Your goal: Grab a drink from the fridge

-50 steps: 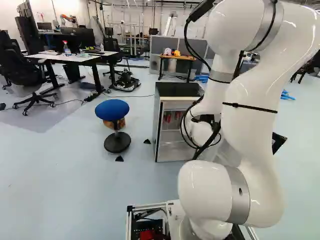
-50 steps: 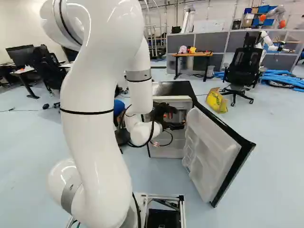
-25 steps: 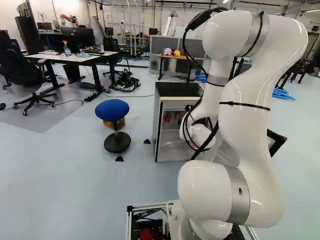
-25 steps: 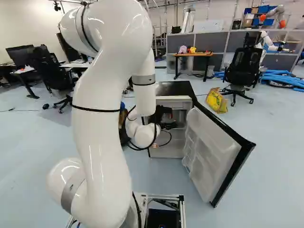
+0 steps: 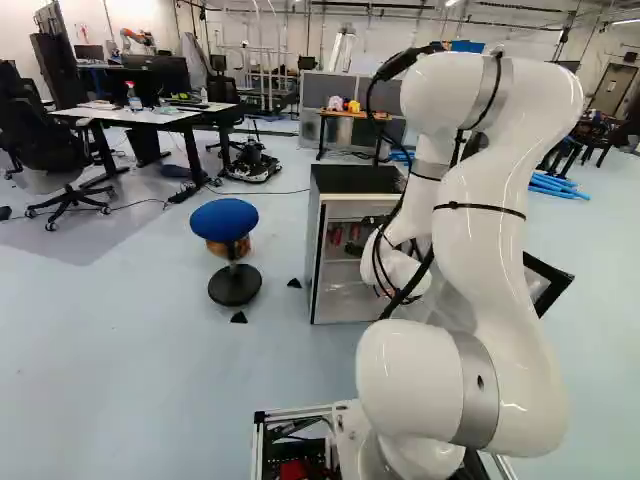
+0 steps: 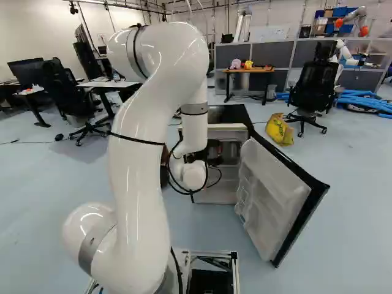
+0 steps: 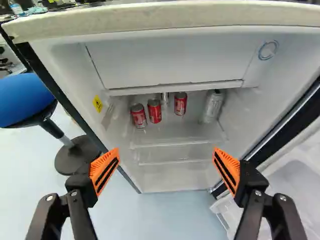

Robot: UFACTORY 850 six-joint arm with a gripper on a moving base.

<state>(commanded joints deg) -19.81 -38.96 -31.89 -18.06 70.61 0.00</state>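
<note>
Spread wide, my gripper point(image 7: 165, 154) has swung round to face the open fridge point(image 7: 165, 16) — red cans point(image 7: 154, 111) lie ahead, none held, so reaching in seems next.

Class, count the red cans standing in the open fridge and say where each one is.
3: one can nearest the blue stool, another can beside that, a third can nearer the open door. More may be hidden behind them.

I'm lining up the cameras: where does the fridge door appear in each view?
Left base view: the door pokes out right of the arm.
Right base view: right of middle, swung open.
Wrist view: across the fridge from the stool.
Shared landmark: the fridge.
</note>
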